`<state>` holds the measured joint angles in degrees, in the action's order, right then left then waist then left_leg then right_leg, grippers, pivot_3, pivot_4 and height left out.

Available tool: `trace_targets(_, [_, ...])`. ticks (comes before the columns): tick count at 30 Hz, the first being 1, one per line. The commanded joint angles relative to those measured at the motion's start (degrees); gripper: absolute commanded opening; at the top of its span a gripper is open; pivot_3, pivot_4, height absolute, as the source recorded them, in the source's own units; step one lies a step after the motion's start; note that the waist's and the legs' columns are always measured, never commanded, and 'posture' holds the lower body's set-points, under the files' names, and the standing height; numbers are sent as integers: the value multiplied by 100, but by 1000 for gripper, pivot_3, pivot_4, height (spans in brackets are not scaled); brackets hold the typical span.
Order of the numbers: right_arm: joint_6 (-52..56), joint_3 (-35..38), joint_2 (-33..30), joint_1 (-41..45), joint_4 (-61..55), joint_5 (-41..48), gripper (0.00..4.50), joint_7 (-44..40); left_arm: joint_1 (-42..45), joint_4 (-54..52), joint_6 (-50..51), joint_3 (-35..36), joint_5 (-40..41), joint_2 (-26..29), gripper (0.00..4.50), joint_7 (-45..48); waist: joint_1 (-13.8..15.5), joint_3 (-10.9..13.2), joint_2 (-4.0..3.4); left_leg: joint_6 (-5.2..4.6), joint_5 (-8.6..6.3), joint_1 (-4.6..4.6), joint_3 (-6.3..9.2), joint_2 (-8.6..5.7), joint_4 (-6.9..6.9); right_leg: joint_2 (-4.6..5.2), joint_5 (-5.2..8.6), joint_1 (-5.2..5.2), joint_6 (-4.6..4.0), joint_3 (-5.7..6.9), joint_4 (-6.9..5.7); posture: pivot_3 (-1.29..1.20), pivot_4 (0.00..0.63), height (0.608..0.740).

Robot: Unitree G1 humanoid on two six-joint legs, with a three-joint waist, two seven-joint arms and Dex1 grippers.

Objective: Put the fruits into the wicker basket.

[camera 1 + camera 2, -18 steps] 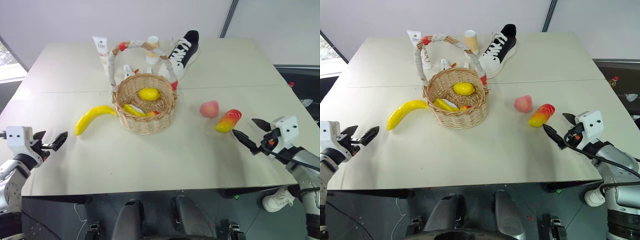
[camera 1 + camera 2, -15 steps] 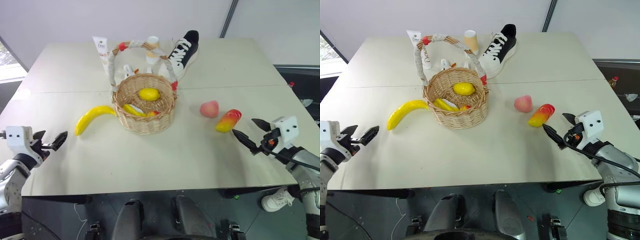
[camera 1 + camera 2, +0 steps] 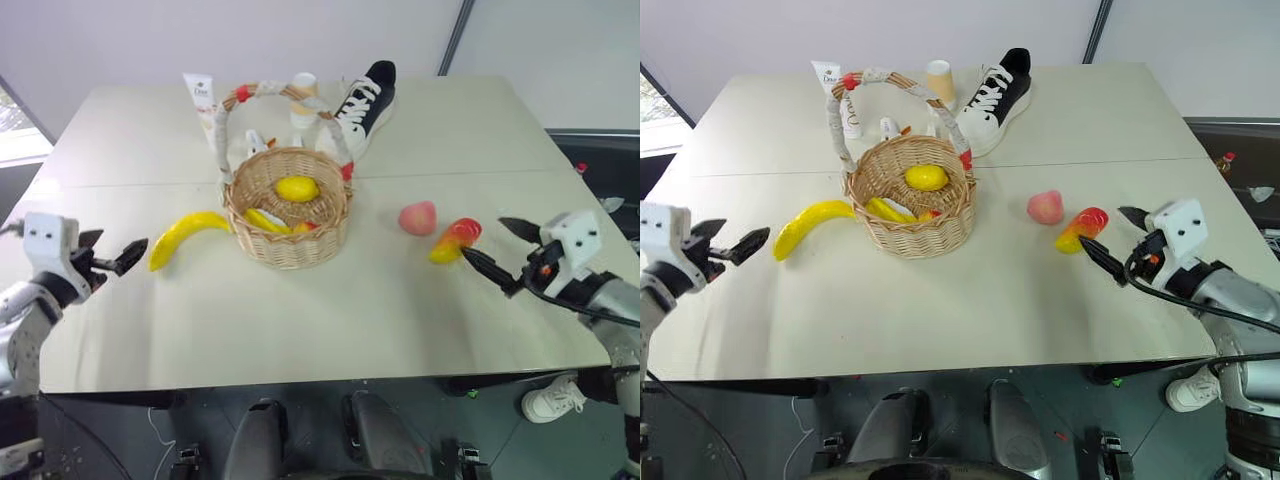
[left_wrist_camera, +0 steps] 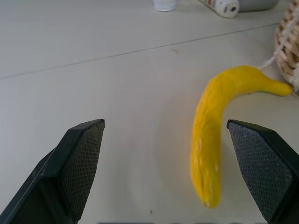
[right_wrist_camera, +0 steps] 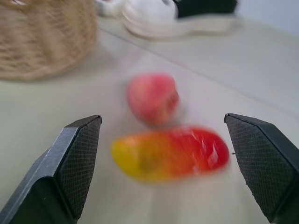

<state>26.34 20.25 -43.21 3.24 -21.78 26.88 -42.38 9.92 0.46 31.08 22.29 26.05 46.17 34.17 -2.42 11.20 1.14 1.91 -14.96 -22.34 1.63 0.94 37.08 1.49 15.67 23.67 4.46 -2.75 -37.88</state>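
The wicker basket (image 3: 290, 248) stands mid-table with a lemon (image 3: 298, 188) and other yellow fruit pieces (image 3: 265, 219) inside. A yellow banana (image 3: 185, 235) lies on the table just left of it. My left gripper (image 3: 113, 247) is open and hovers a short way left of the banana, which sits ahead between its fingers (image 4: 84, 163) in the left wrist view. A pink peach (image 3: 418, 217) and a red-to-yellow mango (image 3: 455, 240) lie right of the basket. My right gripper (image 3: 485, 238) is open, close to the mango's right side, with both fruits ahead of it.
Behind the basket stand a black-and-white shoe (image 3: 365, 100), a paper cup (image 3: 305, 95), a white tube (image 3: 203, 100) and a small white bottle (image 3: 258, 140). The table's front edge (image 3: 300, 378) runs well below both grippers.
Both arms have moved in over the table. The left gripper came closer to the banana, the right gripper closer to the mango. The fruits and basket stayed put.
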Motion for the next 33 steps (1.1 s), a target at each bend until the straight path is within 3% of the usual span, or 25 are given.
trace_targets(1, [328, -296, -195, 179, -929, 419, 4388, -174, 468, -139, 473, -600, -343, 337, 4500, 47, 4, 0, 0, 0, 0, -1, 1, 0, 0, -1, 0, -1, 0, 1, 0, 0, 150, 740])
trace_targets(6, [687, -857, -146, 644, -1519, 789, 4388, -172, 1245, 70, 802, -1577, -621, 594, 4500, 668, 2, 1, 3, 0, 0, -5, 2, -2, 0, 1, 0, 0, 0, 5, 2, 0, 150, 740])
trace_targets(15, [652, -1405, 31, 908, -1619, 814, 4388, -160, 2955, 2178, 12, -3105, -1845, 391, 4500, 1523, 4, 2, 5, 0, 0, -12, -7, -8, 4, -4, 1, 4, 0, 13, 3, 0, 150, 740])
trace_targets(23, [572, -1454, 109, 743, -1716, 759, 4388, -34, 3647, 3822, -653, -3303, -2403, 23, 4500, 1764, 20, 2, 7, -1, 0, -13, -5, -8, 9, -4, 1, 3, 1, 14, 0, 0, 150, 740])
trace_targets(26, [547, -1480, 149, 726, -1728, 714, 4500, 21, 3758, 4106, -818, -3235, -2456, -54, 3620, 1834, 15, 2, 7, -1, 1, -12, -6, -8, 11, -4, 0, 3, 1, 14, -4, 0, 150, 740])
trace_targets(31, [510, -1509, 168, 714, -1714, 674, 4500, 26, 3748, 4205, -984, -3152, -2518, -9, 1051, 1839, -3, 2, 7, -1, 1, -9, -5, -6, 12, -4, 0, 3, 1, 13, -9, 0, 150, 740])
trace_targets(32, [503, -1521, 167, 723, -1703, 664, 4500, 24, 3729, 4180, -997, -3104, -2518, 23, 622, 1799, -5, 2, 7, -1, 1, -9, -5, -6, 12, -5, 0, 3, 1, 13, -10, 0, 150, 740])
trace_targets(33, [501, -1533, 165, 729, -1704, 656, 4500, 24, 3702, 4145, -1006, -3043, -2523, 65, 515, 1747, -6, 2, 7, -1, 1, -9, -5, -6, 12, -5, 0, 3, 1, 13, -10, 0, 150, 740])
